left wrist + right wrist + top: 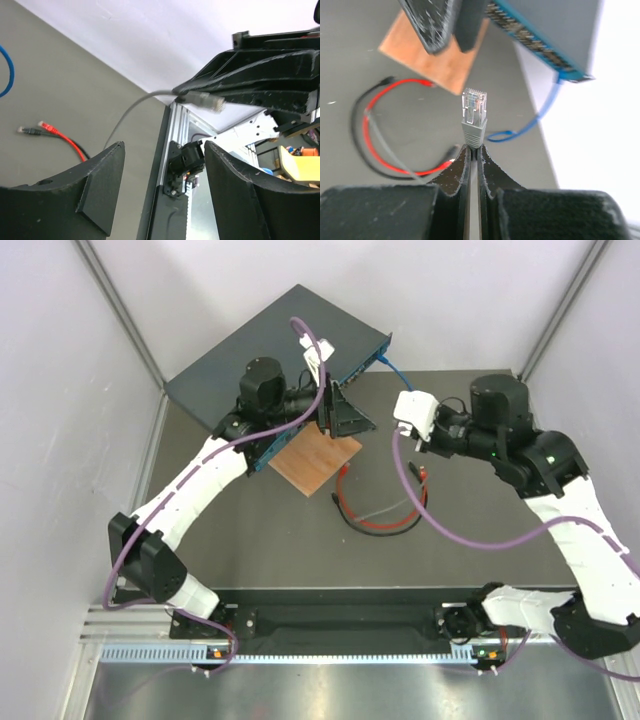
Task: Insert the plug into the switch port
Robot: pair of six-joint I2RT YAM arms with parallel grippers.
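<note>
The switch [270,350] is a flat dark slate box at the back of the table; its teal front edge with a row of sockets [535,45] faces my arms. My right gripper [475,150] is shut on the grey cable just behind the clear plug [474,112], which sticks out past the fingertips and points at that front edge from a short distance. The left wrist view shows the same plug [210,101] held in the air. My left gripper [165,170] is open and empty. It hovers over the wooden board, close to the switch's front edge [352,412].
A brown wooden board [315,462] lies in front of the switch. Red and black cables [375,520] loop on the grey table near the middle. A blue cable [540,115] hangs from the switch's far right socket. White walls enclose the table.
</note>
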